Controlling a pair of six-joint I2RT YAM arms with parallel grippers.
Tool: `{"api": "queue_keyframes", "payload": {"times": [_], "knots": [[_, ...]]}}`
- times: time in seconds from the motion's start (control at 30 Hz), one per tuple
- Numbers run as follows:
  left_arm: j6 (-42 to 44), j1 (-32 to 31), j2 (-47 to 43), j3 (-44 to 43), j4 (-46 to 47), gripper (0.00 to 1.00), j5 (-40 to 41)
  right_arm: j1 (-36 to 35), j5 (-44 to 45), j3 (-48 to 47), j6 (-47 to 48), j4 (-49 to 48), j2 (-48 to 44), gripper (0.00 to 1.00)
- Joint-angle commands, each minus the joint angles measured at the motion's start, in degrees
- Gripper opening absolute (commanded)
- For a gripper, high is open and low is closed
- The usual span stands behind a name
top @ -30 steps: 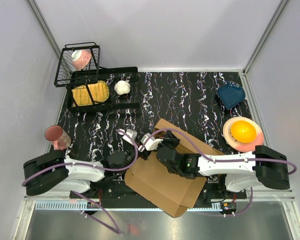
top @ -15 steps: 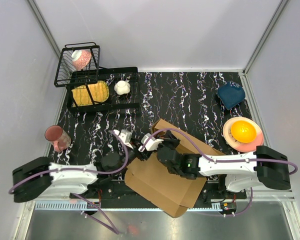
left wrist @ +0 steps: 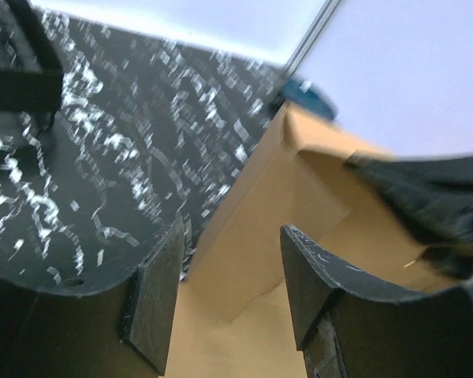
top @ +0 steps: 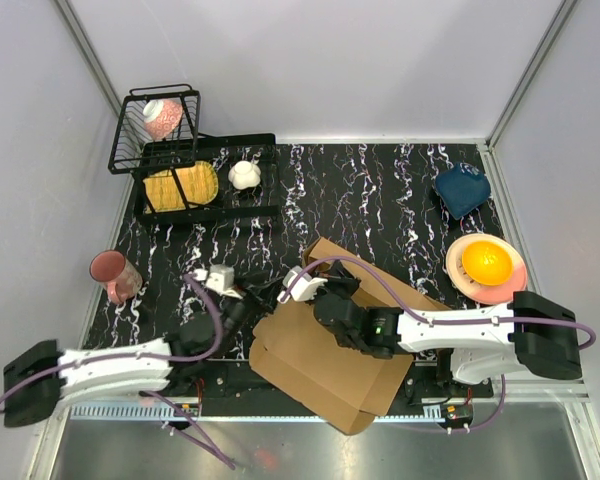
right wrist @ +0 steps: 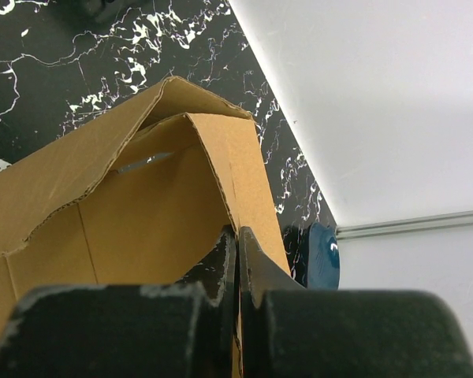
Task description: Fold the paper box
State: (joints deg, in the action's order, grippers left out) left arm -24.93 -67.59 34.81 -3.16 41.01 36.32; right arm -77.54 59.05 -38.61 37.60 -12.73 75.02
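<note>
1. The right gripper (right wrist: 236, 250) was pinched shut on a raised flap edge of the plain brown corrugated cardboard paper box (right wrist: 134, 213).
2. The left gripper (left wrist: 230, 256) stood open and empty, just left of the box.
3. The box lay partly folded at the near middle of the black white-veined table (top: 380, 200), its near corner past the table's edge.

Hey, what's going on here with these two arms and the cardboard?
Two robot arms are working on folding a brown paper box, which lies near the front edge of the black marbled table. The right gripper is shut on the edge of a raised flap and holds it up. The left gripper is open beside the box and holds nothing. The box is not yet folded.
</note>
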Motion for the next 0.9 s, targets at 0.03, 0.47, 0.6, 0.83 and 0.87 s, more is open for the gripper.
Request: {"api": "queue_keyframes", "payload": {"times": [0.03, 0.47, 0.6, 0.83, 0.87], "knots": [[7.9, -0.1, 20.6, 3.5, 21.8, 0.56, 2.8, -0.2, -5.7, 1.5, -7.0, 4.5, 0.4, 0.0], [14.9, 0.1, 47.4, -4.5, 44.8, 0.77, 1.4, -0.2, -6.6, 1.1, -8.7, 6.7, -0.3, 0.0], [15.7, 1.3, 50.9, -6.6, 48.2, 0.81, 0.0, -0.3, -6.8, 1.0, -9.1, 6.6, 0.0, 0.0], [15.9, 3.6, 57.6, -10.0, 54.4, 0.83, -4.7, -0.2, -7.5, 1.1, -9.6, 6.9, 0.6, 0.0], [16.0, 3.8, 58.8, -10.8, 54.5, 0.83, -5.0, -0.3, -7.5, 1.1, -9.6, 6.9, 0.7, 0.0]]}}
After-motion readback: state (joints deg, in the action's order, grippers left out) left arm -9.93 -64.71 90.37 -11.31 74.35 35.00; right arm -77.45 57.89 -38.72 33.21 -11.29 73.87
